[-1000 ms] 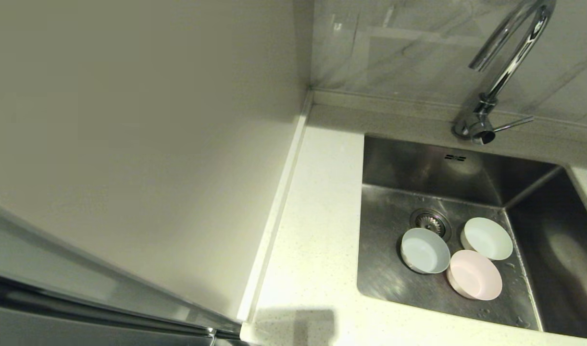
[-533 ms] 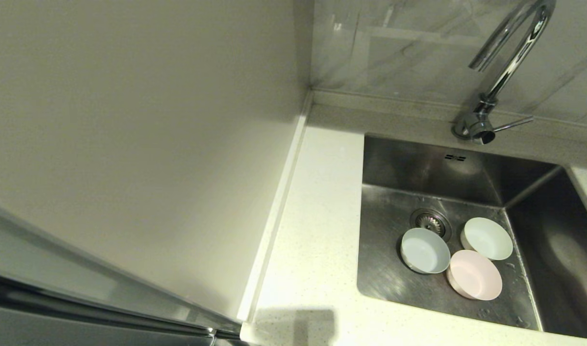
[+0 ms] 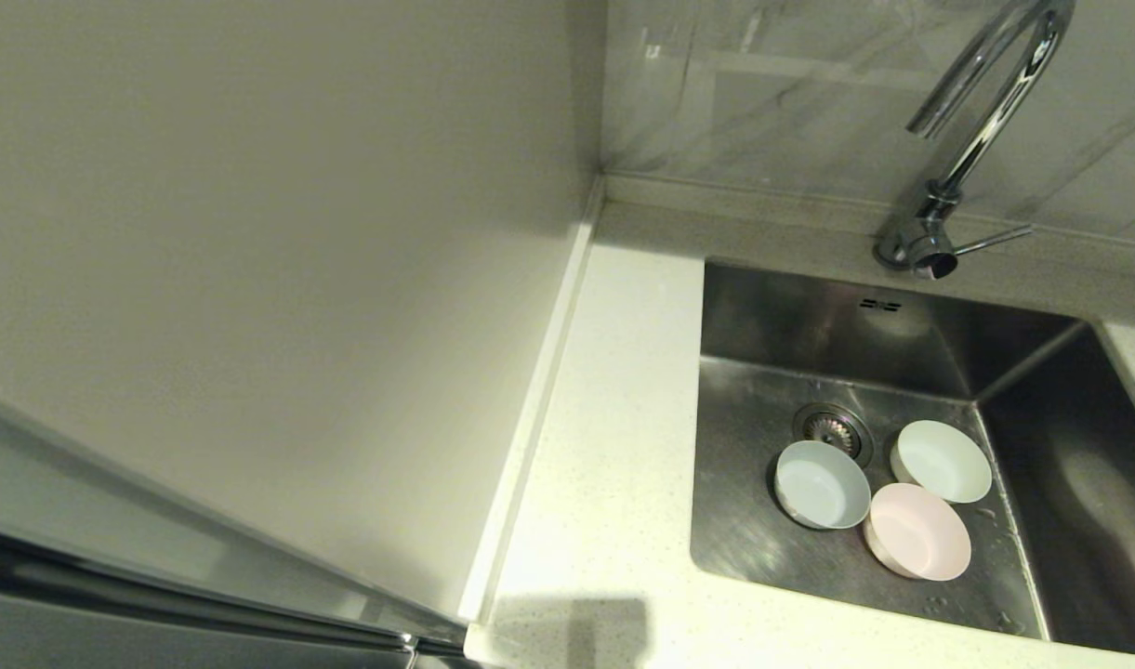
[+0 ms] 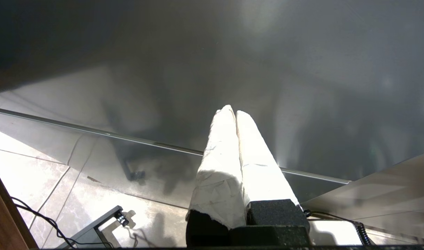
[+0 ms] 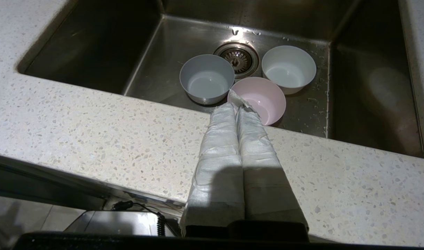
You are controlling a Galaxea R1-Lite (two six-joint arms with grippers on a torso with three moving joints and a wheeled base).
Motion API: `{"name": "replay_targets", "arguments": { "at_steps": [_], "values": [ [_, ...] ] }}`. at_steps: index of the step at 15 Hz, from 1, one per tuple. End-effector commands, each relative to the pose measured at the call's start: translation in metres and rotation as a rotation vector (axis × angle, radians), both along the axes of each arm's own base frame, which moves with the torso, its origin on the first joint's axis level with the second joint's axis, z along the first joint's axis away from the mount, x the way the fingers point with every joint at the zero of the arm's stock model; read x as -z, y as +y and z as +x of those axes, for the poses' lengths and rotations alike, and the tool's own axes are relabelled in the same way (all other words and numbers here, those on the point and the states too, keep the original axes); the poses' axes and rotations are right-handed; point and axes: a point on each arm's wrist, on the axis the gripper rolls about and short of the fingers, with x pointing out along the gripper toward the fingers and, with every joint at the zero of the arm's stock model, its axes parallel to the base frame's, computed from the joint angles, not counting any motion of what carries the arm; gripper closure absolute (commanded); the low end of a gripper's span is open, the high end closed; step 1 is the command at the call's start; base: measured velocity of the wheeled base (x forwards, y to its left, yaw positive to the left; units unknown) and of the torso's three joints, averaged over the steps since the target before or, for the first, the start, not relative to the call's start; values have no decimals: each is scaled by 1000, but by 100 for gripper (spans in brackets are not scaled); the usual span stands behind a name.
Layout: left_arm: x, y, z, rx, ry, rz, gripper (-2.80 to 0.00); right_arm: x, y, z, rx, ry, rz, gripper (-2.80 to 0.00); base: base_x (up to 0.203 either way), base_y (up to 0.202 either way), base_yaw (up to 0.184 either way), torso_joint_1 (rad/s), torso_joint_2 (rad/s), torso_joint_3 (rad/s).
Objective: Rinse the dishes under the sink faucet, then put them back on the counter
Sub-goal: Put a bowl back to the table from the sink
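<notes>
Three small bowls sit on the floor of the steel sink (image 3: 762, 539) around the drain strainer (image 3: 832, 429): a pale blue bowl (image 3: 820, 485) (image 5: 207, 78), a pale pink bowl (image 3: 918, 531) (image 5: 260, 99) and a whitish-green bowl (image 3: 942, 461) (image 5: 288, 67). The chrome faucet (image 3: 976, 139) rises behind the basin, and no water runs from it. My right gripper (image 5: 237, 106) is shut and empty, hovering over the front strip of counter (image 5: 93, 132), tips pointing at the pink bowl. My left gripper (image 4: 231, 111) is shut and empty, low beside a steel panel. Neither arm shows in the head view.
The speckled counter (image 3: 613, 418) runs left of the sink to a plain beige wall panel (image 3: 251, 279). The faucet's thin lever (image 3: 993, 240) sticks out to the right. Water drops lie on the sink floor. A cable and floor tiles (image 4: 31, 173) show below the left gripper.
</notes>
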Motion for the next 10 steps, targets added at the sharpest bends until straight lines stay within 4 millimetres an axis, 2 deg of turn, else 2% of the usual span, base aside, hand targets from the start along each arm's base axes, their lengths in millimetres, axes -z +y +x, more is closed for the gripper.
{"name": "replay_targets", "arguments": {
  "at_steps": [1,10],
  "values": [
    [0,0,0,-1,-3,-1,0,0,0,0,0,1,0,0,0,0,0,0,0,0],
    [0,0,0,-2,-3,-1,0,0,0,0,0,1,0,0,0,0,0,0,0,0]
  ]
}}
